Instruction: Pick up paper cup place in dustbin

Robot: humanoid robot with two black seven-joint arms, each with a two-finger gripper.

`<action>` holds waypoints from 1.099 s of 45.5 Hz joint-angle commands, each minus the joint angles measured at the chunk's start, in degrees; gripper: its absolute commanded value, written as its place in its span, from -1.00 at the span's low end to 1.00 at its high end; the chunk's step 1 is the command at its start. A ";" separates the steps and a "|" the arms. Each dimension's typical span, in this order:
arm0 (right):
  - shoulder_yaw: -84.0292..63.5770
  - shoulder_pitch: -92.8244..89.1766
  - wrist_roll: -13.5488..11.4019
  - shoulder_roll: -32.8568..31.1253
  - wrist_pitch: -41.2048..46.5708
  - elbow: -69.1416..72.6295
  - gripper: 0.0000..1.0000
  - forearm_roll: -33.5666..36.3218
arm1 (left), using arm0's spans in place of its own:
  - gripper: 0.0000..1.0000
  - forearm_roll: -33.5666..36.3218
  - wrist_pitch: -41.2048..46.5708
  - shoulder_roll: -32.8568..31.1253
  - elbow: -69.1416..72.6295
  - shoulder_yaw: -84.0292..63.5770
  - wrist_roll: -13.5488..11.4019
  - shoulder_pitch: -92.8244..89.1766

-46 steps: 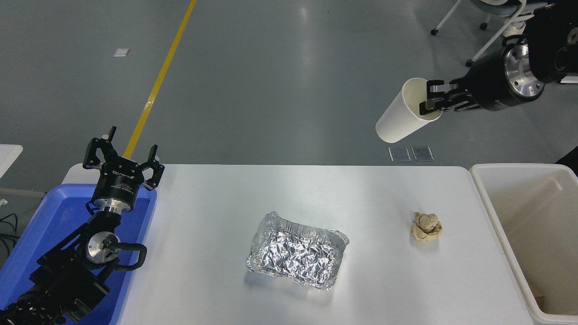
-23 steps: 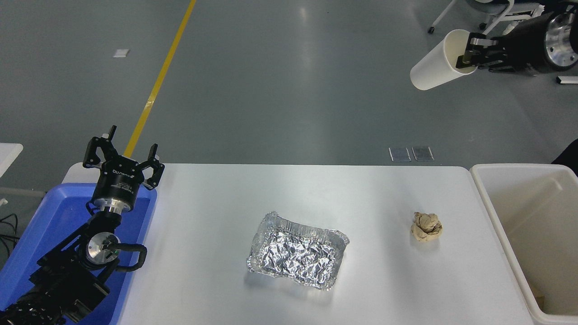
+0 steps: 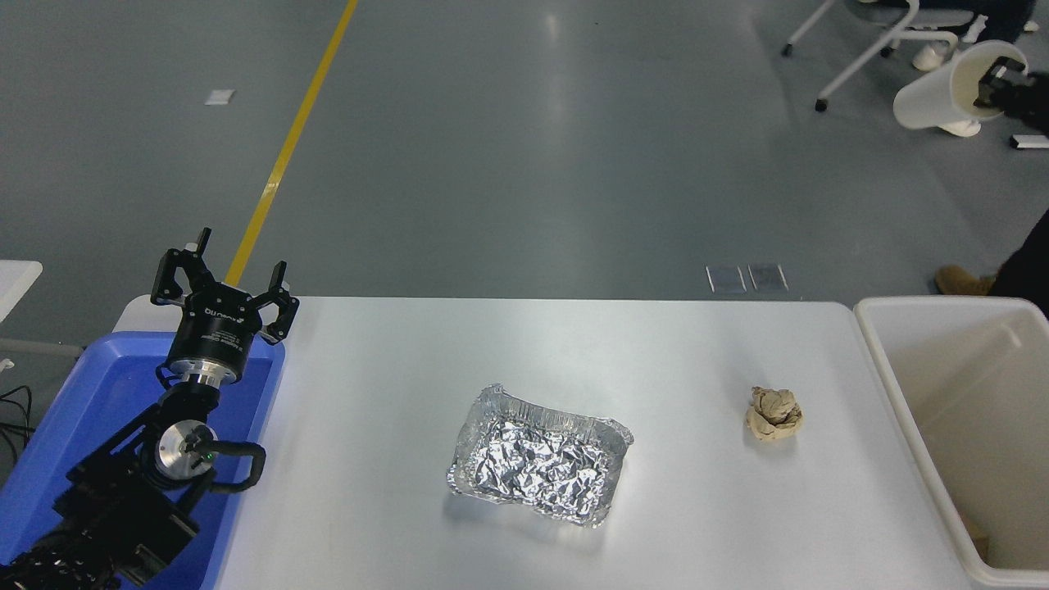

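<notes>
The right gripper [image 3: 996,82] grips the paper cup [image 3: 955,88] by its rim, one finger inside the mouth, high at the upper right, well above and beyond the dustbin [image 3: 889,360]. The cup lies tilted, its base pointing left. The dustbin stands against the right end of the white table [image 3: 574,344]. Left of the dustbin sits a crumpled brown paper ball [image 3: 774,413], and farther left a crinkled silver foil tray [image 3: 540,453]. The left gripper [image 3: 221,283], its fingers spread with nothing between them, is parked over the blue plastic tray [image 3: 74,410], far left of the dustbin.
</notes>
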 commanded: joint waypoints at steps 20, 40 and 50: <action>37.22 -45.48 -8.25 2.71 -19.12 -23.80 -1.00 2.83 | 0.96 -0.01 0.01 0.01 0.03 -0.09 -0.02 0.00; 46.90 -53.74 -8.07 6.93 -19.21 -29.00 -1.00 -2.80 | 0.96 -0.01 0.01 0.10 0.03 0.00 -0.02 0.00; 49.98 -56.56 -7.98 8.60 -19.39 -29.08 -1.00 -3.07 | 0.96 -0.01 0.01 0.01 0.03 -0.09 -0.02 0.00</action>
